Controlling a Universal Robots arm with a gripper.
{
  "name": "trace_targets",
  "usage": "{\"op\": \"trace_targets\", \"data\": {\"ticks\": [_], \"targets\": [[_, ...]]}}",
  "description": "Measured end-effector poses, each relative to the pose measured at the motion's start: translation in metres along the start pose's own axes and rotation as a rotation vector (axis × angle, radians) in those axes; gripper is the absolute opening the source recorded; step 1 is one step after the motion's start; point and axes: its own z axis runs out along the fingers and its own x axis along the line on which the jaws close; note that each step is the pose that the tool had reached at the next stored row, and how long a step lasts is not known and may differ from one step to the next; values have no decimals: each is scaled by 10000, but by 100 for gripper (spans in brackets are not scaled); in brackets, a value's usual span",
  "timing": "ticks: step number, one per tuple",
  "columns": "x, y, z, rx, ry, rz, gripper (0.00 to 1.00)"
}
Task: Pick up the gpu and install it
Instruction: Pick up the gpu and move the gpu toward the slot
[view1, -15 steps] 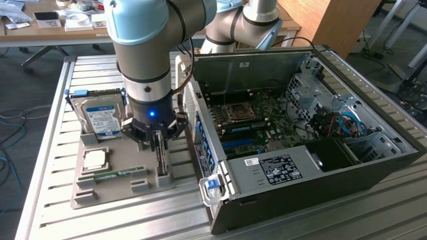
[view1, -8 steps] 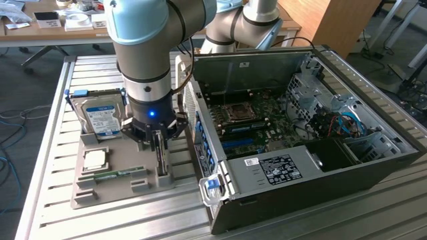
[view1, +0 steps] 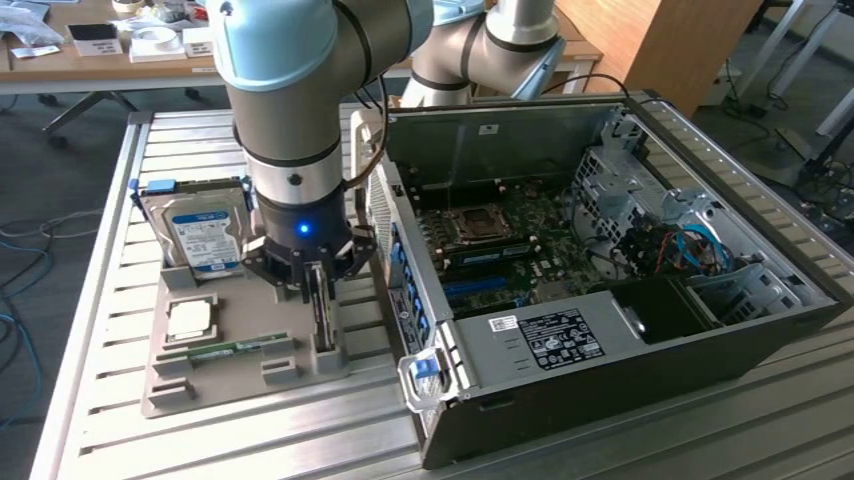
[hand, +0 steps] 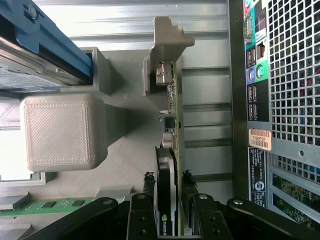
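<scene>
Pickup step: open fingers (hand: 141, 215) straddle the upright gpu (hand: 166, 170) beside the computer case (view1: 601, 340), needing a square squeeze on its faces.

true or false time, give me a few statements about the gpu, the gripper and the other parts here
1. The gpu stands on edge in the grey holder. True.
2. The gripper is open, one finger on each side of the gpu. True.
3. The gpu sits in the computer case. False: it is in the holder, outside the case.
4. The hard drive lies inside the case. False: it stands in the holder.
5. The memory stick stands on edge in the holder. True.
</scene>
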Motion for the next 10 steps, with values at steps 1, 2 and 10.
{"op": "trace_targets", "data": {"ticks": [1, 2, 10], "targets": [[0, -5, 0, -1, 0, 0, 36], [0, -9, 0, 0, 0, 0, 36], [-3, -31, -1, 0, 0, 0, 27]]}}
